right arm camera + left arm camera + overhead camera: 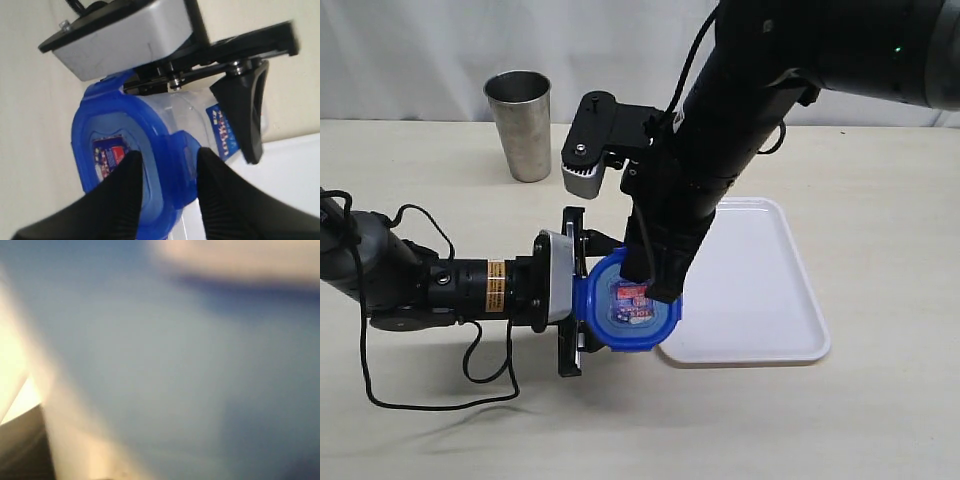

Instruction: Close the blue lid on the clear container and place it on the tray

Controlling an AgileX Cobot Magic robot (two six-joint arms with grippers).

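Note:
The blue lid (603, 322) with its red-and-white sticker sits on top of the clear container (192, 112), which is held tilted in the air by the tray's near left corner. My left gripper (582, 292) reaches in from the left and is shut on the container's sides; one of its fingers (245, 110) presses the wall. My right gripper (655, 285) comes down from above. Its fingers straddle the lid's (90, 125) rim and one flap, not yet closed onto them (167, 162). The left wrist view shows only a blurred blue surface. The tray (750, 280) lies to the right.
A steel cup (520, 125) stands at the back left. The right arm's bulk hangs over the tray's left part. The left arm's cable (420, 395) loops on the table at the front left. The tray's white edge (285, 170) lies beside the container.

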